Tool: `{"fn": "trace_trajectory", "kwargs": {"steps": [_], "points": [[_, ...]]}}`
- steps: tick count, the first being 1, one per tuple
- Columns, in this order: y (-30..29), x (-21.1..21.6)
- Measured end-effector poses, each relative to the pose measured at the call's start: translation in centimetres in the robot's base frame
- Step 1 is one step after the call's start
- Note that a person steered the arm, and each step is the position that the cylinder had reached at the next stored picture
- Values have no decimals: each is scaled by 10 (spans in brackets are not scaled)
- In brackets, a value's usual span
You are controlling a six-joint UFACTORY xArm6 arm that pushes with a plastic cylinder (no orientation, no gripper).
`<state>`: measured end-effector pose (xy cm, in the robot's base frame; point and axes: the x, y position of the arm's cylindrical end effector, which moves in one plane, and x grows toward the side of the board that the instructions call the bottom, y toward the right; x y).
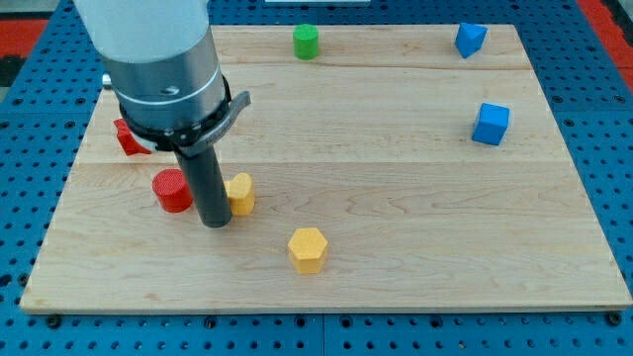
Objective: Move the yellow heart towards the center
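The yellow heart [240, 193] lies on the wooden board [396, 247], left of the middle. My tip [215, 224] rests on the board just to the heart's left and slightly below it, touching or nearly touching its side. The rod hides part of the heart's left edge. A red cylinder [172, 190] sits close to the left of the rod.
A yellow hexagon block [308, 248] lies below and right of the heart. A red block [128, 137] is partly hidden behind the arm at the left. A green cylinder [306, 42] stands at the top. Two blue blocks [470, 39] [491, 124] sit at the upper right.
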<state>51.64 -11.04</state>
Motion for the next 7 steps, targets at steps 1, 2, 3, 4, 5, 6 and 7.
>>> {"fn": "trace_trajectory", "kwargs": {"steps": [1,2,3,4,5,6,7], "points": [[0,-3],[0,-15],[0,-35],[0,-36],[1,-51],[24,-54],[31,-55]]}}
